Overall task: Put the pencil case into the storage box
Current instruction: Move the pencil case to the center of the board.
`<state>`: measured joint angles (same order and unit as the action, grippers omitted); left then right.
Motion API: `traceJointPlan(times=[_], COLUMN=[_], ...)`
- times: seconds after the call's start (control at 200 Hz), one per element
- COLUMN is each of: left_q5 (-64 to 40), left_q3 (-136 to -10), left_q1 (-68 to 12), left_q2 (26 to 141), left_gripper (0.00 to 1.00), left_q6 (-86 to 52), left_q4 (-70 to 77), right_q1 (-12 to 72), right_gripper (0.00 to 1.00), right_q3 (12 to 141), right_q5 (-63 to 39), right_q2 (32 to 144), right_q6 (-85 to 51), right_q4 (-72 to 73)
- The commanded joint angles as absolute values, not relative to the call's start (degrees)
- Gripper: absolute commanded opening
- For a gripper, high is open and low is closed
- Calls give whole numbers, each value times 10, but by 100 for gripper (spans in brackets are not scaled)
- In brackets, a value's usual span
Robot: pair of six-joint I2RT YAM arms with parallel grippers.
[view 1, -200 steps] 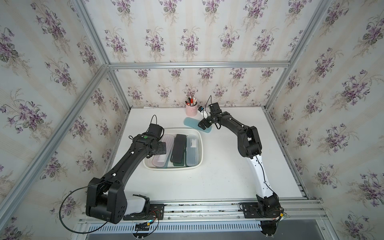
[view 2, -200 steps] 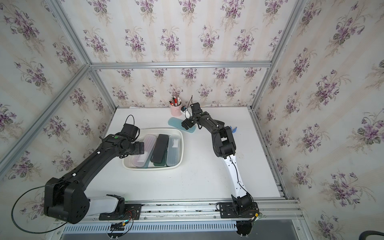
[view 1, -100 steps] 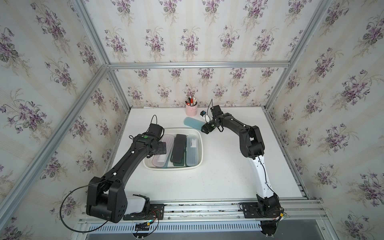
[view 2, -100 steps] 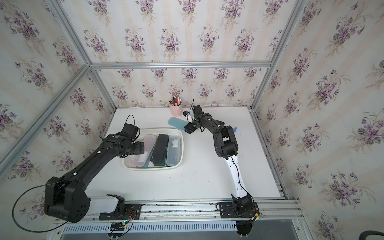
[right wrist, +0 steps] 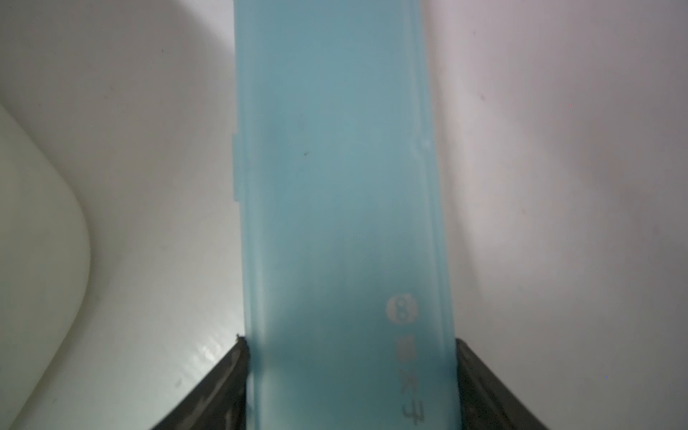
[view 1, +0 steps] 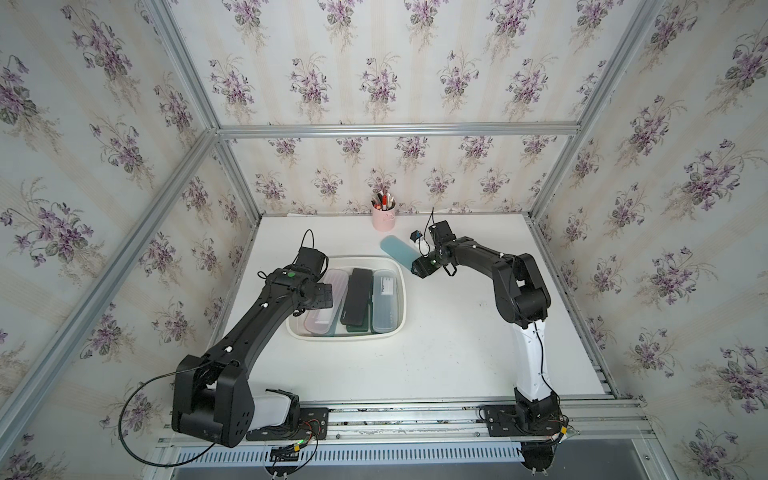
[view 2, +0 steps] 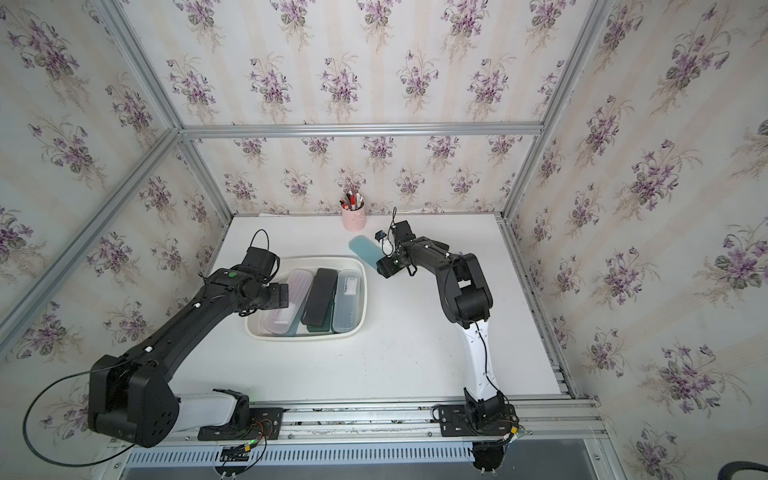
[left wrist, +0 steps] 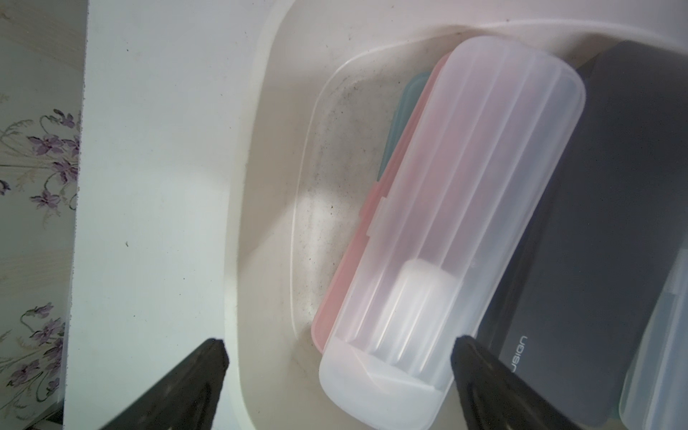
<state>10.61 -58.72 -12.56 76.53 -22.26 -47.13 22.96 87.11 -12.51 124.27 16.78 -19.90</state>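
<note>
Pencil case (view 1: 395,250), pale blue, is clamped at one end between the fingers of the right gripper (right wrist: 350,346) and is held just outside the storage box (view 1: 345,336), off its far right corner. Whether it is lifted clear of the bench (view 1: 436,353) cannot be told. Over the left part of the box the left gripper (left wrist: 338,346) is held with jaws wide apart, above a pink case (left wrist: 446,204). Beside that, a black case (left wrist: 595,223) and a clear case (view 1: 384,303) are laid inside the box. Beyond the box a cup (view 1: 383,218) is seen.
</note>
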Motion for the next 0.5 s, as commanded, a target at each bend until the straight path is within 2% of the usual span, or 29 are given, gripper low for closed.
traceJointPlan(times=[0.0, 0.235, 0.36, 0.495], left_q5=[102, 108, 115, 101], left_q3=[-586, -590, -597, -616], left_q1=[-125, -125, -120, -109], left_q2=[762, 755, 767, 803], left_gripper=[99, 99, 99, 99], left_q6=[-217, -219, -229, -257], left_q4=[-466, -472, -487, -503], right_q1=[230, 236, 250, 258], right_gripper=[71, 72, 94, 100], right_q3=[787, 552, 507, 495], right_q5=[-98, -73, -59, -34], right_q2=[1192, 1025, 965, 928], right_q6=[117, 18, -43, -101], right_q4=[-202, -171, -169, -162])
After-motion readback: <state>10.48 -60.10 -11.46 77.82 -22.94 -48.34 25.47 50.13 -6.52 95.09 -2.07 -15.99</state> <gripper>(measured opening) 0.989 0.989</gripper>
